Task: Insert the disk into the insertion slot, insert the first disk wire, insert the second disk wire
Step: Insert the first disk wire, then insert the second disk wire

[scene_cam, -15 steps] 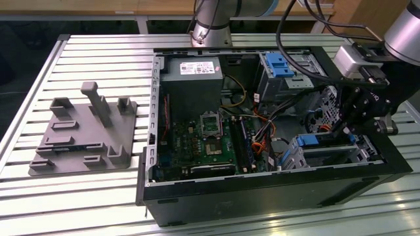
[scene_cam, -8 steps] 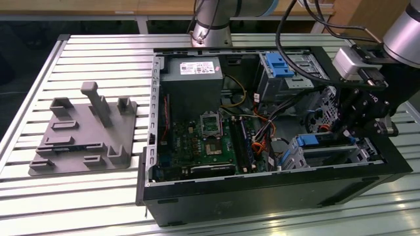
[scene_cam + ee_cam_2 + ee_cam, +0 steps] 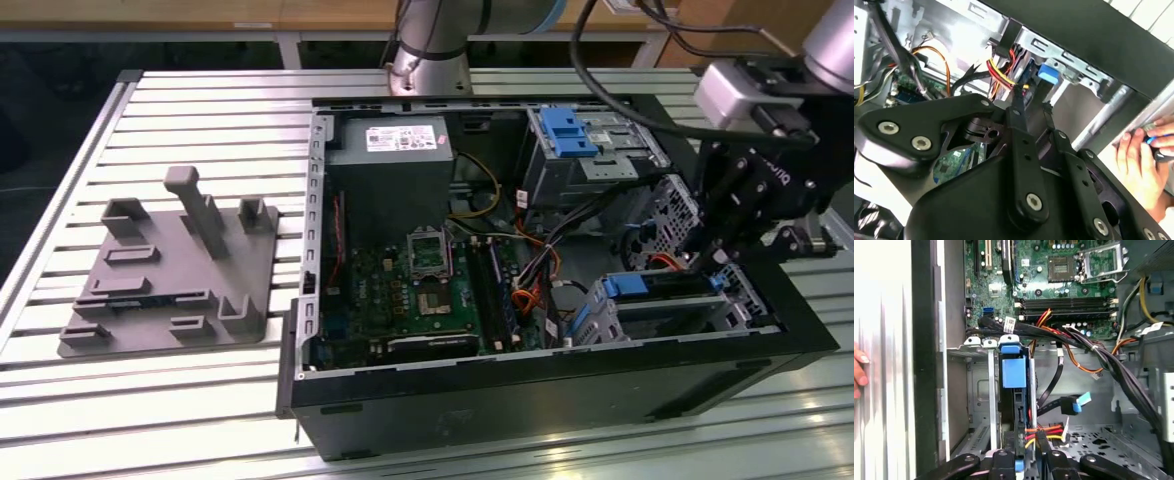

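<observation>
Noting slatted metal desk (image 3: 200, 110) under open computer case (image 3: 534, 400); end effector (image 3: 697, 262) near disk (image 3: 1014, 372); grip we cannot tell.

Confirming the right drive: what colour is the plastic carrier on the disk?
Bright blue; the carrier shows best in the first wrist view.

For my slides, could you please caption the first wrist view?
Hand by the red-and-yellow wires, at the blue-framed disk seated in its metal slot.
</observation>
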Controlling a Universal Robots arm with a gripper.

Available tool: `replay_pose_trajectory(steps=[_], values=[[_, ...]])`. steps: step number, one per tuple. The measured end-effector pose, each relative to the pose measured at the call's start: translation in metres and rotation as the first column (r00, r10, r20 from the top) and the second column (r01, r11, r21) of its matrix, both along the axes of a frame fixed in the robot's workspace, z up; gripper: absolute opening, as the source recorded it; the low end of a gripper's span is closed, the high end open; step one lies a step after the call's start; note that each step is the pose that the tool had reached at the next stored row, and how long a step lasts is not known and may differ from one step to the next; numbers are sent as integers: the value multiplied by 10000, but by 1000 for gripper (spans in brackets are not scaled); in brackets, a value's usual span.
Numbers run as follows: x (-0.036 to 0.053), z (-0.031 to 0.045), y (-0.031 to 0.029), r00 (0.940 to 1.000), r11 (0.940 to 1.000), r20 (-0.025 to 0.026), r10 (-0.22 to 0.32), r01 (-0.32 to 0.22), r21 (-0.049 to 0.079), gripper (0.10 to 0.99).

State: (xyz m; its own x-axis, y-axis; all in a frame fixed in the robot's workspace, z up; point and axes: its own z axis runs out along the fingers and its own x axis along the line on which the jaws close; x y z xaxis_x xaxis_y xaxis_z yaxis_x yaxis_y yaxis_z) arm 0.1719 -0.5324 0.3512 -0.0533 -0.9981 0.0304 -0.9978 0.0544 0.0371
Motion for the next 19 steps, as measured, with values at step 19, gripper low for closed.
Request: replay_pose_trajectory(steps=[19], values=[[0,184,18,10000,10000,0,0,0,-67,302]])
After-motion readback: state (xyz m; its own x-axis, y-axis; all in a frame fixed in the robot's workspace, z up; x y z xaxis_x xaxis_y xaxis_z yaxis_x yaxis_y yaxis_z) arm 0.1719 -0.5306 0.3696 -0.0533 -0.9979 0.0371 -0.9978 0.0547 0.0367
